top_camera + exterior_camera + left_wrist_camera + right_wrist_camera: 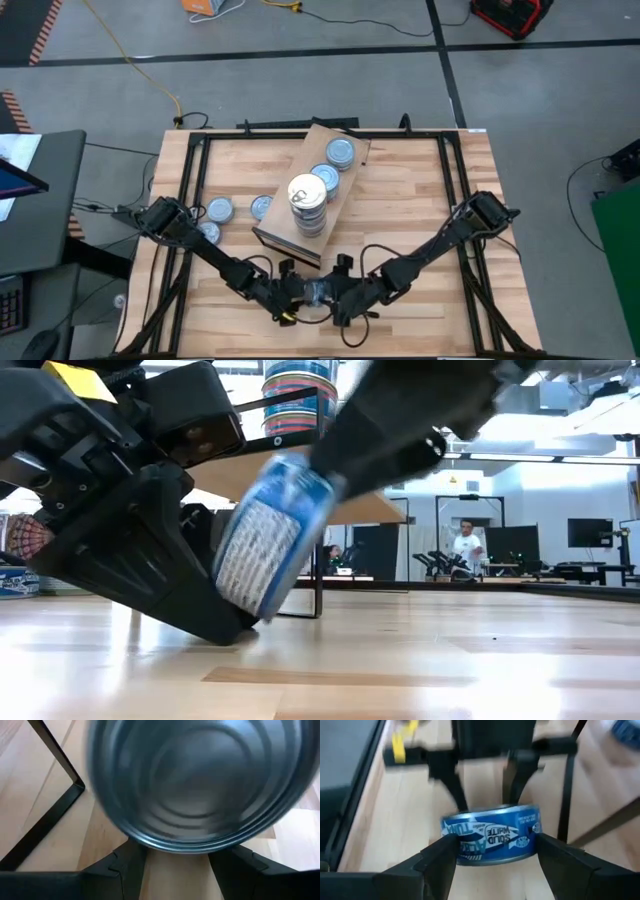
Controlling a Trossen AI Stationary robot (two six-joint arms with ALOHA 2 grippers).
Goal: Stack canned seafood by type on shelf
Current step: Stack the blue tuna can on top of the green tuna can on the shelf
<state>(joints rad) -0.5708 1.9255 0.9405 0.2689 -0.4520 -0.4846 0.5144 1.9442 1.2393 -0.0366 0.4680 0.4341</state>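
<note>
A: Tins first: three silver-topped cans [219,210] lie flat on the table at the left, beside the shelf [305,170]. What has the left gripper [292,300] got?

B: Its jaws stand partly open at the front edge, empty, right beside the blue can [270,535], which tilts on its rim, flat bottom facing that wrist camera.

A: And the right gripper [335,297]?

B: Its fingers [437,852] clasp the same can's sides, the label upside down in its wrist view. A tall stack [307,205] stands on the shelf.

Bare desk [410,190] is lying open at the frame's right; the shelf [300,195] with its can stack [308,205] is blocking the centre, loose cans [220,210] crowding the left.
</note>
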